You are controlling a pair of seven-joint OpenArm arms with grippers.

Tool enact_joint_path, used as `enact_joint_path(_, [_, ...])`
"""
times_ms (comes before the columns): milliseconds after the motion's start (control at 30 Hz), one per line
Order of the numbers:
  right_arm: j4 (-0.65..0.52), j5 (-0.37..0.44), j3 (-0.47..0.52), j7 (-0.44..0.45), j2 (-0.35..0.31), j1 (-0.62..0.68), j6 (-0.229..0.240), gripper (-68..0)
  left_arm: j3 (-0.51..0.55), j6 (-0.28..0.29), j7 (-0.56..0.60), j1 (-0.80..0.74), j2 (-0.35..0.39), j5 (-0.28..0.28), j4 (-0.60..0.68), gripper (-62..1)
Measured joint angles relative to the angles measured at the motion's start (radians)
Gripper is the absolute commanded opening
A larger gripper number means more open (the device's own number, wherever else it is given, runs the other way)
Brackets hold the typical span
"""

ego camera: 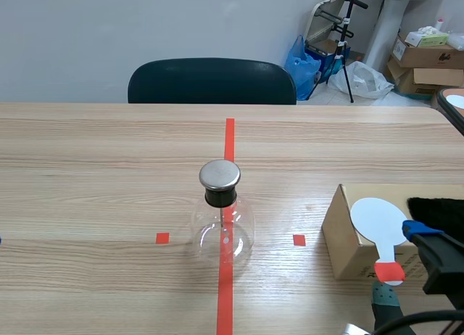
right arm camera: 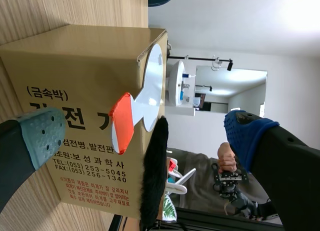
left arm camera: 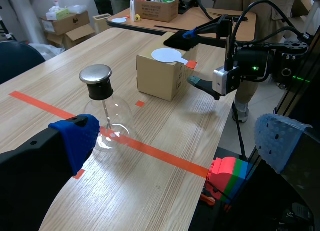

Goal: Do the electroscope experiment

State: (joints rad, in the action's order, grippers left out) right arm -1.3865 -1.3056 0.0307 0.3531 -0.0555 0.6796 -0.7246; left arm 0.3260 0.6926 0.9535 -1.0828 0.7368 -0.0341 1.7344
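Sitting right on the orange-red tape line (ego camera: pixel 225 299) near the middle of the wooden table (ego camera: pixel 87 168), the electroscope (ego camera: pixel 223 222) is seen upright: a round clear glass flask with a black stopper, a flat metal disc on top and a thin rod inside. Off to the robot's right a cardboard box (ego camera: pixel 344 237) is parked, well apart from the flask. A white round paddle (ego camera: pixel 378 219) with an orange-red handle is laid on top of it, the handle sticking out past the box's near edge. A black furry strip (ego camera: pixel 435 208) is laid on the box too, just beside the paddle. The right gripper (ego camera: pixel 399 266) is held at that handle with its fingers spread wide, one pad on either side, and no contact can be made out, so nothing is gripped. The left gripper (left arm camera: pixel 177 141) is held short of the flask, fingers wide apart as well. A dark chair (ego camera: pixel 210 81) is tucked in at the table's far side.
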Motion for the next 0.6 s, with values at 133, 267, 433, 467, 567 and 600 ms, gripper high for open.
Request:
enact_joint_path(133, [0.0,0.0,0.0,0.0,0.0,0.0,0.0,0.4,0.0,0.0,0.0,0.002,0.0,0.0,0.0,1.4])
enact_joint_path(267, [0.0,0.0,0.0,-0.003,0.0,0.0,0.0,0.4,0.0,0.0,0.0,0.003,0.0,0.0,0.0,1.4])
enact_joint_path(433, [0.0,0.0,0.0,-0.003,0.0,0.023,-0.001,0.4,0.0,-0.002,0.0,0.003,0.0,0.001,0.0,1.4])
enact_joint_path(467, [0.0,0.0,0.0,0.002,0.0,0.041,0.0,0.4,0.0,-0.003,0.0,0.003,0.0,0.001,0.0,1.4])
enact_joint_path(567, [0.0,0.042,0.0,0.01,0.0,0.117,0.0,0.4,0.0,-0.003,0.0,0.002,0.0,0.029,0.0,1.4])
enact_joint_path(600, [-0.003,0.076,0.0,0.016,0.0,0.148,0.0,0.4,0.0,-0.004,0.0,0.002,0.0,0.045,0.0,1.4])
